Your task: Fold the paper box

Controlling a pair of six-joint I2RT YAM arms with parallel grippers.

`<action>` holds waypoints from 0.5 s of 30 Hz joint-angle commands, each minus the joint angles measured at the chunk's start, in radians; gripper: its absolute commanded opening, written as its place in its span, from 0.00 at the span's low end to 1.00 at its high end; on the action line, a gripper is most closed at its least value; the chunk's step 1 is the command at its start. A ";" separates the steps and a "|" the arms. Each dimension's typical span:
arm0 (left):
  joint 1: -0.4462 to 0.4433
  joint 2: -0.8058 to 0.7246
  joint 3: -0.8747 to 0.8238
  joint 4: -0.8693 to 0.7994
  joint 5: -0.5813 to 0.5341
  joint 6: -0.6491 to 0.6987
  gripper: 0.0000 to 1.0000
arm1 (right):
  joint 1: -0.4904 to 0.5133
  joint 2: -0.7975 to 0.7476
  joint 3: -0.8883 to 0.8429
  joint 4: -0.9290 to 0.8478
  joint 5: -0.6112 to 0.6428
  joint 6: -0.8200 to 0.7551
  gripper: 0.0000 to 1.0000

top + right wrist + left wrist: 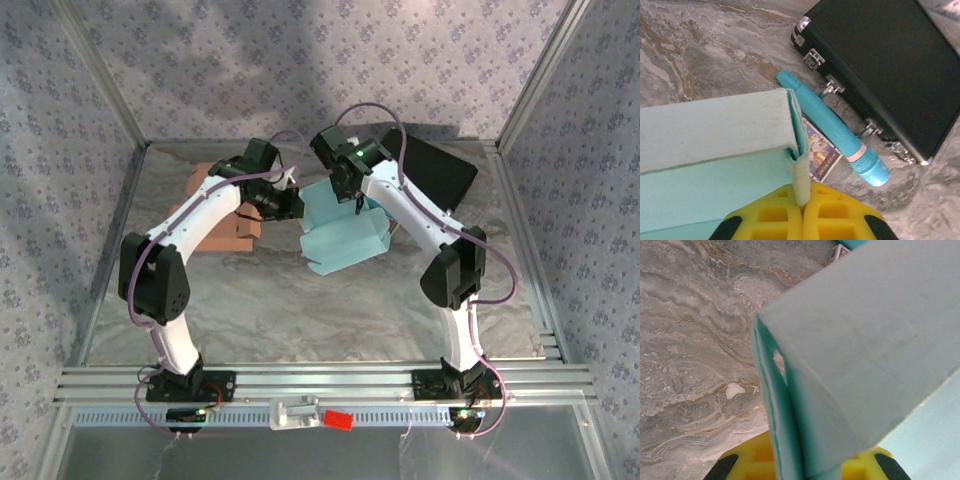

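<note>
**foldfan:** Two tools on one paper box (pixel 345 238)? Where is it in the overhead view?

**rigwatcher:** Middle of the surface (pixel 260 300), nudged toward 12 o'clock. The left tool (pixel 288 205) is on it from 10 o'clock and the right tool (pixel 357 200) from 12. A brown cardboard box (pixel 215 205) sits out at 9 and a black case (pixel 440 170) at 2. My worry is the arms drifting apart, since thin walls would tear or a crease could pop. The box looks pale teal and half formed.

**foldfan:** And the left wrist view?

**rigwatcher:** The left tool (pixel 807 470) is clamped tight on an upright wall at 6 o'clock. It's a skinny pinch, so the paper could slide out if the box twists. The surface is matte and lightly scuffed, with a sharp corner crease and a small hole in the side panel.

**foldfan:** Right wrist?

**rigwatcher:** The right tool (pixel 802 212) is squeezed fully together on the doubled corner edge. A teal pen (pixel 832 127) and a card (pixel 820 150) lie just beside the box at 3 o'clock. Swing the box that way and they'd get knocked. The layers at that corner gape slightly.
</note>
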 commanded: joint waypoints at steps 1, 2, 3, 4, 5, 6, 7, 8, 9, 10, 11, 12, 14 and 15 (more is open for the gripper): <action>-0.008 -0.001 0.036 -0.061 0.038 0.033 0.00 | -0.014 0.021 0.049 -0.026 0.194 0.029 0.00; -0.009 -0.001 0.036 -0.061 0.039 0.033 0.00 | -0.009 0.024 0.054 -0.039 0.205 0.037 0.00; -0.009 0.000 0.036 -0.061 0.038 0.031 0.00 | -0.006 0.027 0.057 -0.049 0.211 0.043 0.00; -0.009 0.000 0.036 -0.060 0.039 0.031 0.00 | -0.004 0.024 0.057 -0.051 0.207 0.049 0.00; -0.008 0.001 0.037 -0.060 0.040 0.031 0.00 | -0.006 0.020 0.054 -0.044 0.191 0.054 0.00; -0.010 0.002 0.039 -0.059 0.040 0.032 0.00 | -0.009 0.018 0.051 -0.036 0.177 0.051 0.03; -0.010 0.004 0.040 -0.060 0.041 0.032 0.00 | -0.011 0.015 0.050 -0.030 0.163 0.051 0.08; -0.010 0.005 0.041 -0.061 0.041 0.031 0.00 | -0.013 0.012 0.050 -0.023 0.152 0.047 0.12; -0.010 0.007 0.043 -0.061 0.042 0.031 0.00 | -0.017 0.009 0.053 -0.017 0.140 0.043 0.16; -0.010 0.007 0.043 -0.061 0.041 0.031 0.00 | -0.022 0.009 0.056 -0.013 0.127 0.039 0.18; -0.009 0.007 0.043 -0.061 0.042 0.033 0.00 | -0.025 0.009 0.062 -0.009 0.117 0.035 0.22; -0.010 0.007 0.043 -0.061 0.041 0.033 0.00 | -0.029 0.009 0.067 -0.008 0.108 0.030 0.24; -0.010 0.008 0.044 -0.062 0.043 0.033 0.00 | -0.035 0.018 0.081 -0.007 0.092 0.020 0.26; -0.010 0.008 0.044 -0.061 0.042 0.033 0.00 | -0.038 0.022 0.088 -0.012 0.087 0.018 0.26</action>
